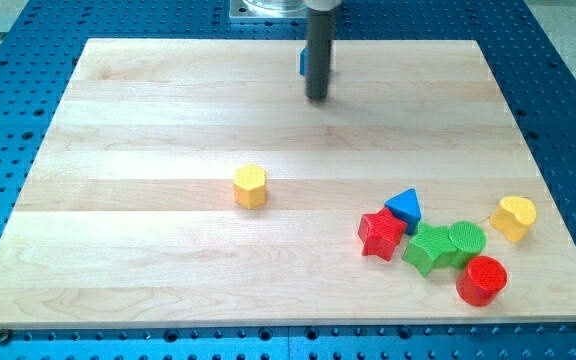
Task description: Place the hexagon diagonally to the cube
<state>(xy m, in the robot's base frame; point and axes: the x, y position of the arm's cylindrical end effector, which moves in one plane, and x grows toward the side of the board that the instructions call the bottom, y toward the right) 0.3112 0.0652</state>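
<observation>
A yellow hexagon block sits near the middle of the wooden board. A blue block, likely the cube, is near the view's top and mostly hidden behind the dark rod. My tip rests on the board just below and right of that blue block, far above and right of the hexagon.
A cluster sits at the view's lower right: red star, blue triangle, green star, green cylinder, red cylinder, yellow heart. The board's edges border a blue perforated table.
</observation>
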